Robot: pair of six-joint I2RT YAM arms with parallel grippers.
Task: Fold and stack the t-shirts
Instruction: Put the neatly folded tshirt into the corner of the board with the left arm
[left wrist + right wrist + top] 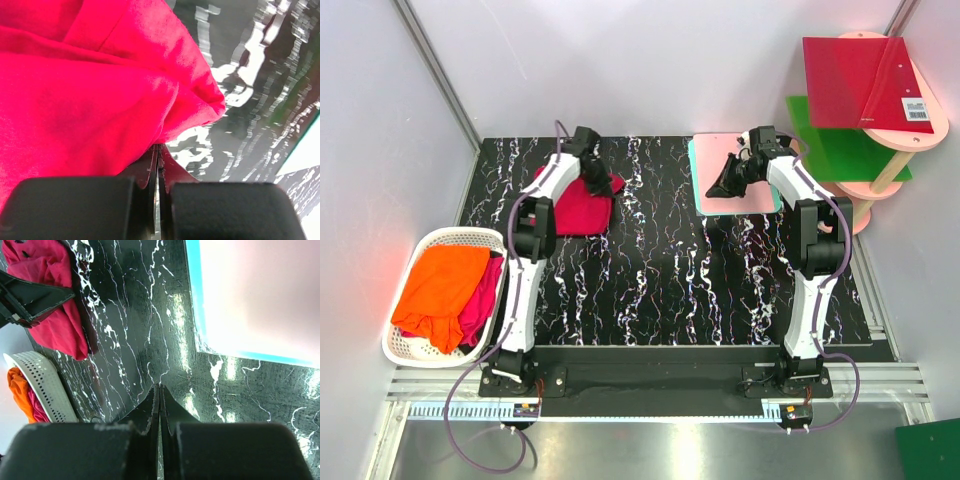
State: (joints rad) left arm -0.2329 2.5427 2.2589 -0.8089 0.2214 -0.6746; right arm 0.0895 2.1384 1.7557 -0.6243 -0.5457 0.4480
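A crimson t-shirt (580, 208) lies crumpled on the black marbled table at the back left. It fills the upper left of the left wrist view (85, 95) and shows in the right wrist view (57, 320). My left gripper (592, 183) is at the shirt's far right corner, shut on the cloth edge at its tips (159, 146). My right gripper (720, 187) is shut and empty (160, 386), hovering over the near left corner of the pink board (752, 200). A bright orange t-shirt (440, 285) and another crimson t-shirt (483, 300) lie in the basket.
A white basket (450, 236) stands off the table's left edge. The pink teal-edged board (260, 295) lies at the back right. A red board (860, 80) and a green board (845, 150) rest on a pink shelf stand at the far right.
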